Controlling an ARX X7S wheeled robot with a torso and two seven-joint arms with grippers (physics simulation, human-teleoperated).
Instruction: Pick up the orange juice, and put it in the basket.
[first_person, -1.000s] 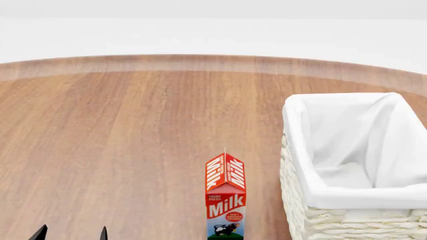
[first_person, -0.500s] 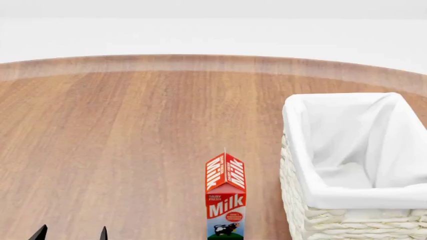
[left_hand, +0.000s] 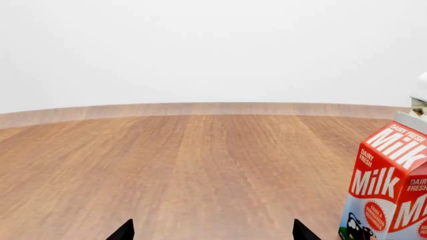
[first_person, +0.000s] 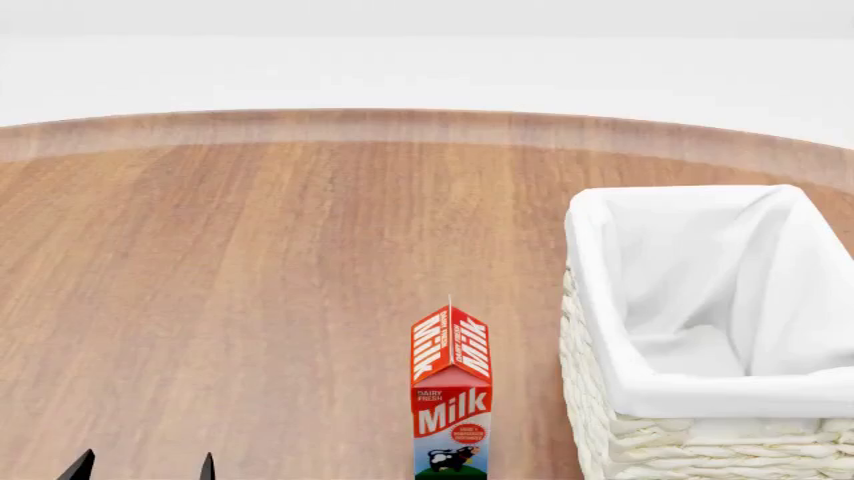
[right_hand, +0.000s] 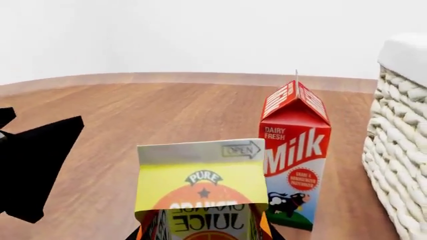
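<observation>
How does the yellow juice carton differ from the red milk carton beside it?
The orange juice is yellow with an orange picture; the milk carton is red and white with a cow. Some of the juice lettering reads upside down in the right wrist view, the milk's upright. The juice sits nearer that camera. Both are gable-top cartons.

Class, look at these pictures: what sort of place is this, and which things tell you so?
Probably a simulated tabletop for a grocery-packing exercise, not a real kitchen: a bare wooden table against blank white surroundings, with only a milk carton, an orange juice and a basket.
</observation>
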